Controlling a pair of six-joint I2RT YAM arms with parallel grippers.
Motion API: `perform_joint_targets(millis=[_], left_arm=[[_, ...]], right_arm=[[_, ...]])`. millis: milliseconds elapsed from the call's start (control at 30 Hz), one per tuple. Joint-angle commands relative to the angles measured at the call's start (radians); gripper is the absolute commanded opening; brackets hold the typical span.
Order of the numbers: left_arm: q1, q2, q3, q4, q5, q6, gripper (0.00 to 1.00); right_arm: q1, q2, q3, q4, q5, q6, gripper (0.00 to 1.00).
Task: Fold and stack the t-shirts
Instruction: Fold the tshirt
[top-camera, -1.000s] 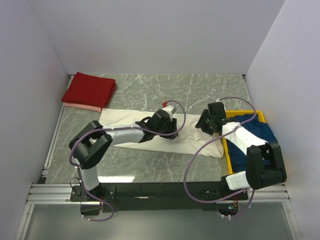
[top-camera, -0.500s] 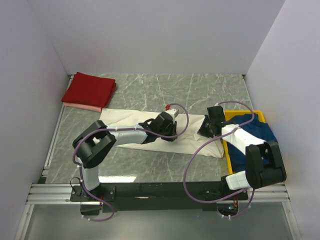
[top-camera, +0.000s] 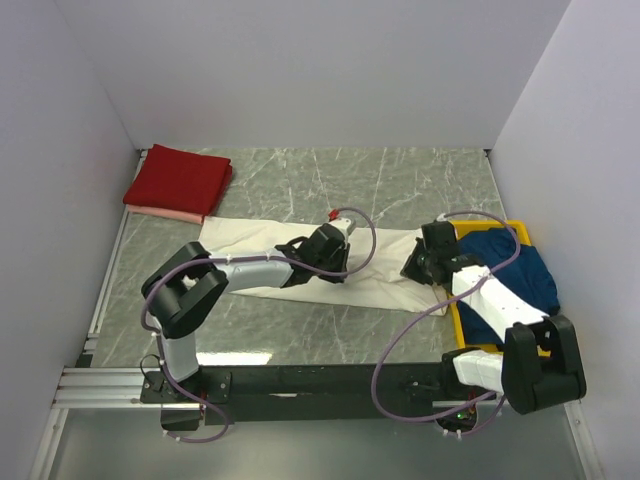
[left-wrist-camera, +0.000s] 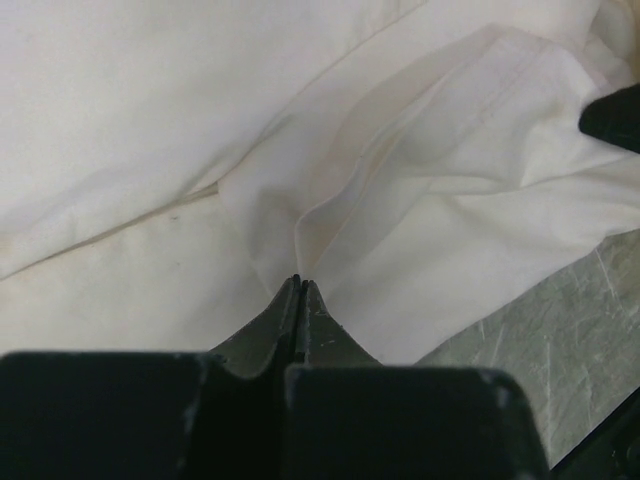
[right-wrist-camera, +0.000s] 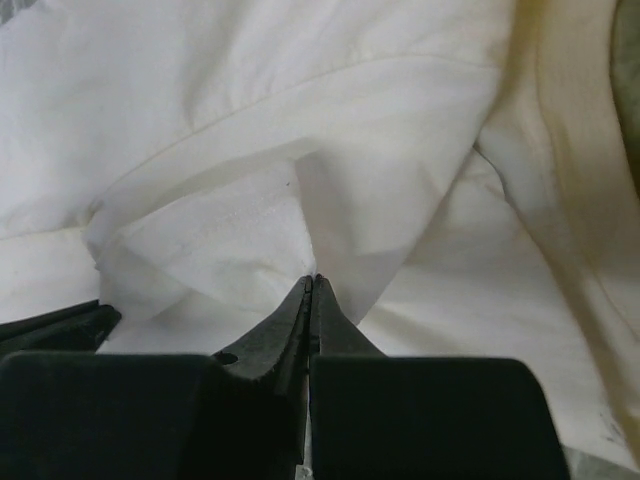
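A long cream t-shirt (top-camera: 250, 245) lies folded in a band across the middle of the table. My left gripper (top-camera: 335, 270) is low on its middle and is shut on a raised fold of the cream cloth (left-wrist-camera: 330, 215), pinched at the fingertips (left-wrist-camera: 300, 282). My right gripper (top-camera: 412, 268) is at the shirt's right end, shut on another pinch of cream cloth (right-wrist-camera: 340, 220), with the jaw tips (right-wrist-camera: 313, 279) together. A folded dark red t-shirt (top-camera: 178, 180) lies on a pink one (top-camera: 165, 212) at the back left. At the right, a navy t-shirt (top-camera: 520, 265) fills the yellow bin (top-camera: 485, 226).
The grey marble tabletop (top-camera: 380, 180) is walled in white at the back and both sides. The yellow bin stands close to the right gripper, against the right wall. Both arms' purple cables (top-camera: 360, 235) loop over the shirt. Bare table (left-wrist-camera: 560, 340) shows beyond the shirt's hem.
Both grippers have shut on the cream shirt's cloth. The right gripper moved slightly towards the front of the table.
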Motion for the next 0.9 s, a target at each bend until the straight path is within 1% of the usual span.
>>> perform_joint_targets(millis=[0, 333, 400, 433, 500, 533, 567, 600, 633, 667, 700, 733, 800, 867], left_arm=[[-0.003, -0.072, 0.025, -0.03, -0.027, 0.032, 0.01], [0.0, -0.137, -0.012, -0.044, -0.009, 0.046, 0.01], [0.002, -0.14, -0.024, -0.031, 0.002, 0.048, 0.01], [0.002, -0.14, -0.037, -0.027, 0.007, 0.051, 0.01], [0.0, -0.134, -0.044, -0.02, 0.013, 0.055, 0.01], [0.0, -0.132, -0.052, -0.017, 0.029, 0.064, 0.01], [0.002, -0.127, -0.053, -0.017, 0.037, 0.069, 0.02], [0.0, -0.126, -0.055, -0.015, 0.045, 0.074, 0.06], [0.0, -0.129, -0.061, -0.017, 0.045, 0.084, 0.1], [0.0, -0.135, -0.066, -0.017, 0.042, 0.087, 0.18], [0.002, -0.143, -0.072, -0.017, 0.037, 0.087, 0.23], [0.0, -0.15, -0.083, -0.017, 0.034, 0.095, 0.28], [0.002, -0.179, -0.09, -0.017, 0.028, 0.094, 0.34], [0.006, -0.204, -0.084, -0.017, 0.025, 0.095, 0.34]], right_arm=[[-0.004, -0.069, -0.03, -0.034, 0.032, 0.009, 0.0], [-0.004, -0.205, -0.1, -0.077, 0.032, 0.043, 0.0], [-0.004, -0.215, -0.129, -0.072, 0.027, 0.05, 0.03], [-0.006, -0.222, -0.14, -0.06, 0.015, 0.058, 0.07], [-0.004, -0.23, -0.168, -0.054, 0.004, 0.067, 0.12], [-0.004, -0.238, -0.175, -0.045, -0.008, 0.075, 0.18], [-0.006, -0.244, -0.182, -0.043, -0.013, 0.079, 0.21], [-0.004, -0.25, -0.192, -0.043, -0.017, 0.083, 0.25], [-0.004, -0.268, -0.197, -0.046, -0.02, 0.09, 0.35], [-0.004, -0.279, -0.203, -0.047, -0.028, 0.092, 0.4], [-0.004, -0.291, -0.202, -0.051, -0.03, 0.093, 0.44], [-0.004, -0.31, -0.197, -0.069, -0.028, 0.092, 0.5], [-0.004, -0.323, -0.17, -0.081, -0.014, 0.087, 0.55], [-0.004, -0.316, -0.148, -0.089, 0.003, 0.081, 0.56]])
